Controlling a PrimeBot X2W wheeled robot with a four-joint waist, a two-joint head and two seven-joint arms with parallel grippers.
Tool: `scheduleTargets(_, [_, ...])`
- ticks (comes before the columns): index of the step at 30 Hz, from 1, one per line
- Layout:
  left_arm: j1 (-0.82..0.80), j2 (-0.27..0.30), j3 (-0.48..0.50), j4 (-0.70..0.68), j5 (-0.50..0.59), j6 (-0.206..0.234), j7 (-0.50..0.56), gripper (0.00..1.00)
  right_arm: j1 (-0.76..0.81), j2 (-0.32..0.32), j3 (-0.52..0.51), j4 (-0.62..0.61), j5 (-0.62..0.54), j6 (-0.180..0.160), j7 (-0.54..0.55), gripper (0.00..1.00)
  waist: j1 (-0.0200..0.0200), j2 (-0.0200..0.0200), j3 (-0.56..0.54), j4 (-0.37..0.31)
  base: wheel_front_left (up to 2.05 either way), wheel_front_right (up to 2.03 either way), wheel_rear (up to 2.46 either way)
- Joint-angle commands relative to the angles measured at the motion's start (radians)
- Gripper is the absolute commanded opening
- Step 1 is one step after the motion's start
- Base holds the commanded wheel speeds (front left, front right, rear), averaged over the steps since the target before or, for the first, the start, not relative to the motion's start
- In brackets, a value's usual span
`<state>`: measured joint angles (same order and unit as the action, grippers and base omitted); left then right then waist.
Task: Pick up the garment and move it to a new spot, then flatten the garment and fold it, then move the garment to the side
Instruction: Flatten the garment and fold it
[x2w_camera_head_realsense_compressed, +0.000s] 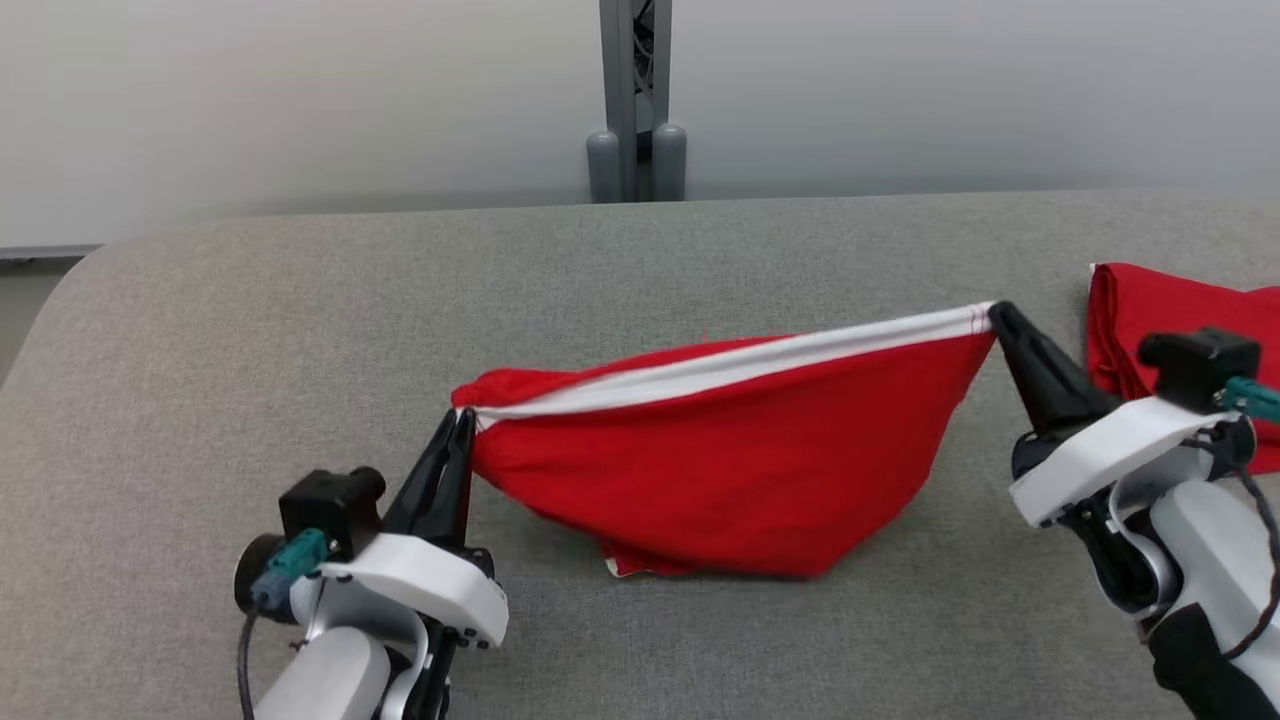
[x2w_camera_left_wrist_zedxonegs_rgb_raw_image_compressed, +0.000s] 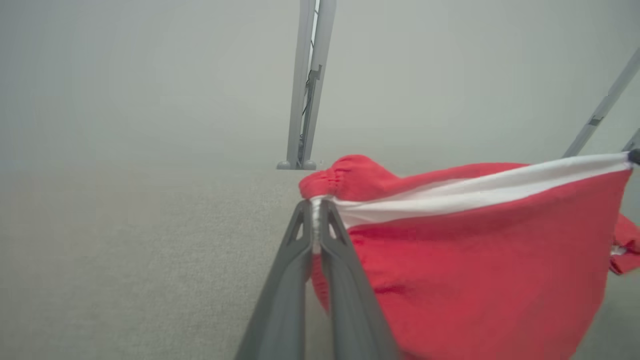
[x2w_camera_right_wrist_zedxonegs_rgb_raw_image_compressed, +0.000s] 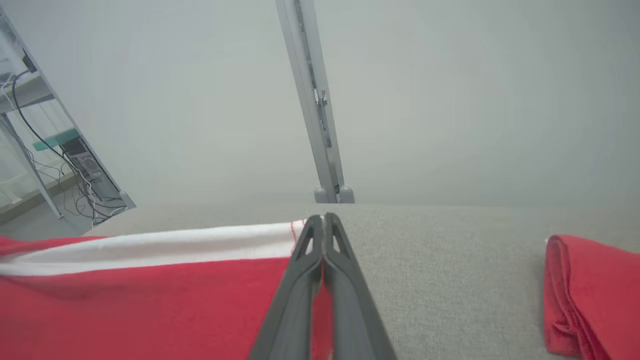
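The red garment (x2w_camera_head_realsense_compressed: 720, 450) hangs over the middle of the grey surface (x2w_camera_head_realsense_compressed: 300, 300), well short of its far edge, with its lowest fold touching the surface. The left tool (x2w_camera_head_realsense_compressed: 462, 418) is clenched on the left end of the garment's white band and the right tool (x2w_camera_head_realsense_compressed: 998, 312) is clenched on the right end, so the band is stretched taut between them and the red cloth sags below both tips. A folded red cloth (x2w_camera_head_realsense_compressed: 1150, 300) lies toward the right edge, just beyond the right tool.
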<state>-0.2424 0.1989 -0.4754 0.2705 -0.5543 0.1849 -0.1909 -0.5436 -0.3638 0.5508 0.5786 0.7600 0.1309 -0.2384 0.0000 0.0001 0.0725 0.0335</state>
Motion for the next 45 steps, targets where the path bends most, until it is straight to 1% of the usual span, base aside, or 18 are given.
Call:
scheduleTargets(1, [-0.032, 0.017, 0.012, -0.039, -0.02, -0.018, 0.022, 0.0, -0.002, -0.019, -0.029, -0.052, 0.009, 0.0, -0.015, 0.0, 0.0, -0.0001, -0.022, -0.015, 0.0, 0.0, 0.0])
scheduleTargets(5, [-0.101, 0.059, 0.014, -0.132, -0.047, -0.067, 0.106, 0.0, -0.022, -0.031, -0.105, -0.174, 0.0, 0.0, -0.025, 0.0, 0.0, -0.0001, -0.056, -0.027, 0.0, 0.0, 0.0])
scheduleTargets(9, [-0.209, 0.106, 0.034, -0.217, -0.071, -0.097, 0.21, 0.0, -0.064, -0.033, -0.196, -0.253, -0.027, 0.0, -0.027, 0.0, 0.0, -0.0001, -0.093, -0.038, 0.0, 0.0, 0.0])
scheduleTargets(11, [-0.271, 0.128, 0.042, -0.252, -0.094, -0.116, 0.275, 0.0, -0.093, -0.033, -0.239, -0.283, -0.055, 0.0, -0.027, 0.0, 0.0, -0.0001, -0.109, -0.043, 0.0, 0.0, 0.0])
scheduleTargets(12, [-0.34, 0.145, 0.053, -0.277, -0.121, -0.135, 0.34, 0.0, -0.131, -0.029, -0.27, -0.311, -0.083, 0.0, -0.027, 0.0, 0.0, -0.0001, -0.123, -0.049, 0.0, 0.0, 0.0])
scheduleTargets(14, [-0.403, 0.151, 0.061, -0.294, -0.162, -0.154, 0.408, 0.0, -0.17, -0.029, -0.285, -0.342, -0.11, 0.0, -0.027, 0.0, 0.0, -0.0001, -0.138, -0.057, 0.0, 0.0, 0.0])
scheduleTargets(15, [-0.403, 0.151, 0.061, -0.294, -0.162, -0.154, 0.408, 0.0, -0.17, -0.029, -0.285, -0.342, -0.11, 0.0, -0.027, 0.0, 0.0, -0.0001, -0.138, -0.057, 0.0, 0.0, 0.0])
scheduleTargets(16, [-0.471, 0.154, 0.074, -0.304, -0.192, -0.164, 0.461, 0.0, -0.211, -0.036, -0.293, -0.362, -0.129, 0.0, -0.027, 0.0, 0.0, -0.0001, -0.152, -0.065, 0.0, 0.0, 0.0])
scheduleTargets(17, [-0.471, 0.154, 0.074, -0.304, -0.192, -0.164, 0.461, 0.0, -0.211, -0.036, -0.293, -0.362, -0.129, 0.0, -0.027, 0.0, 0.0, -0.0001, -0.152, -0.065, 0.0, 0.0, 0.0])
scheduleTargets(23, [-0.622, 0.13, 0.094, -0.267, -0.268, -0.178, 0.556, 0.0, -0.332, -0.043, -0.289, -0.371, -0.161, 0.0, -0.003, 0.0, 0.0, -0.0001, -0.176, -0.093, 0.0, 0.0, 0.0])
scheduleTargets(27, [-0.669, 0.118, 0.09, -0.209, -0.301, -0.178, 0.609, 0.0, -0.38, -0.032, -0.274, -0.33, -0.168, 0.0, 0.034, 0.0, 0.0, -0.0001, -0.173, -0.112, 0.0, 0.0, 0.0])
scheduleTargets(32, [-0.705, 0.124, 0.093, -0.092, -0.281, -0.129, 0.633, 0.0, -0.436, -0.015, -0.287, -0.191, -0.174, 0.0, 0.076, 0.0, 0.0, -0.0001, -0.135, -0.13, 0.0, 0.0, 0.0])
scheduleTargets(34, [-0.721, 0.128, 0.091, -0.037, -0.265, -0.121, 0.623, 0.0, -0.465, -0.006, -0.297, -0.118, -0.184, -0.001, 0.086, 0.0, 0.0, -0.0001, -0.111, -0.135, 0.0, 0.0, 0.0])
scheduleTargets(36, [-0.739, 0.118, 0.096, 0.023, -0.269, -0.126, 0.609, 0.0, -0.495, 0.006, -0.294, -0.044, -0.185, -0.001, 0.083, 0.0, 0.0, -0.0001, -0.083, -0.136, 0.0, 0.0, 0.0])
scheduleTargets(38, [-0.774, 0.108, 0.093, 0.078, -0.264, -0.145, 0.589, 0.0, -0.536, 0.026, -0.276, 0.021, -0.172, -0.001, 0.083, 0.0, 0.0, -0.0001, -0.046, -0.139, 0.0, 0.0, 0.0])
scheduleTargets(41, [-0.873, 0.082, 0.085, 0.151, -0.241, -0.17, 0.554, 0.0, -0.639, 0.05, -0.244, 0.098, -0.169, -0.001, 0.07, 0.0, 0.0, -0.0001, 0.057, -0.141, 0.0, 0.0, 0.0])
scheduleTargets(43, [-0.959, 0.068, 0.07, 0.207, -0.2, -0.19, 0.507, 0.0, -0.719, 0.066, -0.227, 0.149, -0.186, -0.001, 0.048, 0.0, 0.0, -0.0001, 0.138, -0.142, 0.0, 0.0, 0.0])
scheduleTargets(45, [-1.063, 0.056, 0.059, 0.263, -0.148, -0.201, 0.429, 0.0, -0.815, 0.081, -0.227, 0.199, -0.205, -0.001, 0.016, 0.0, 0.0, -0.0001, 0.222, -0.143, 0.0, 0.0, 0.0])
